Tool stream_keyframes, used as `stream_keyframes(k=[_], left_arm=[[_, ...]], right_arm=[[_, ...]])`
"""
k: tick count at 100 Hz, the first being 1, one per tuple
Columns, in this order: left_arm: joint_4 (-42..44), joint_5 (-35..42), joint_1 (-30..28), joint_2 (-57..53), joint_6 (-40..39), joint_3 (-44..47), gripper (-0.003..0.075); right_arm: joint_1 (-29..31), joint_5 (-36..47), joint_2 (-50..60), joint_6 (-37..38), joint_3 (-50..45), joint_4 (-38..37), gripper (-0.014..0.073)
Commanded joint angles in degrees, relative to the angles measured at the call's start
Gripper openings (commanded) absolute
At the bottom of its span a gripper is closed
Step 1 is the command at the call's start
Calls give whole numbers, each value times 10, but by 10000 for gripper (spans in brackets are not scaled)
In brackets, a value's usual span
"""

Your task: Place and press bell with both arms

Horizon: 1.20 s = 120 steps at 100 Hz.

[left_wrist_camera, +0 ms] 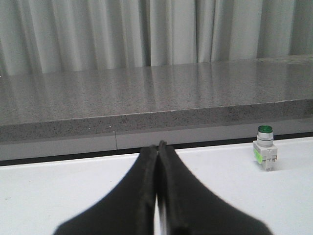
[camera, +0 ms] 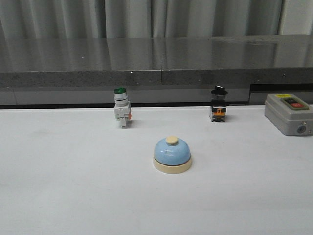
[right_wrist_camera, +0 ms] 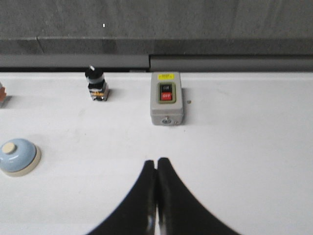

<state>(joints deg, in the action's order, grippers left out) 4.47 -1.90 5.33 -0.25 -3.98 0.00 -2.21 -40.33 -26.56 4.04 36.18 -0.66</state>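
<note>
The light-blue bell (camera: 172, 154) with cream base and cream button stands upright on the white table (camera: 73, 186), near the middle. It also shows in the right wrist view (right_wrist_camera: 17, 156), well off to one side of my right gripper (right_wrist_camera: 156, 161), which is shut and empty above bare table. My left gripper (left_wrist_camera: 157, 146) is shut and empty; the bell is out of its view. Neither arm shows in the front view.
A green-capped white push-button switch (camera: 122, 108) stands at the back left, also in the left wrist view (left_wrist_camera: 265, 154). A black-knobbed switch (camera: 218, 105) stands at the back right. A grey box with red and dark buttons (camera: 289, 113) sits at the far right. A grey stone ledge (camera: 156, 61) runs behind.
</note>
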Motion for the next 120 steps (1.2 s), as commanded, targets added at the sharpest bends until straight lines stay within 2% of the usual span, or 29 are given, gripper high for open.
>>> stream_keyframes(k=[1, 18, 41, 57, 85, 120], left_arm=[[1, 51, 1, -17, -4, 24, -20], [1, 51, 1, -17, -4, 24, -20], [1, 51, 1, -17, -4, 24, -20], [1, 51, 1, -17, -4, 24, -20], [1, 51, 1, -17, -4, 24, -20], [1, 51, 1, -17, -4, 24, -20]], right_arm=[[3, 12, -27, -2, 26, 22, -60], [3, 15, -35, -3, 26, 68, -60], [0, 9, -79, -40, 39, 81, -60], [0, -24, -167, -101, 77, 135, -60], [-3, -26, -320, -213, 134, 247, -60], [-125, 20, -464, -223, 209, 251, -60]])
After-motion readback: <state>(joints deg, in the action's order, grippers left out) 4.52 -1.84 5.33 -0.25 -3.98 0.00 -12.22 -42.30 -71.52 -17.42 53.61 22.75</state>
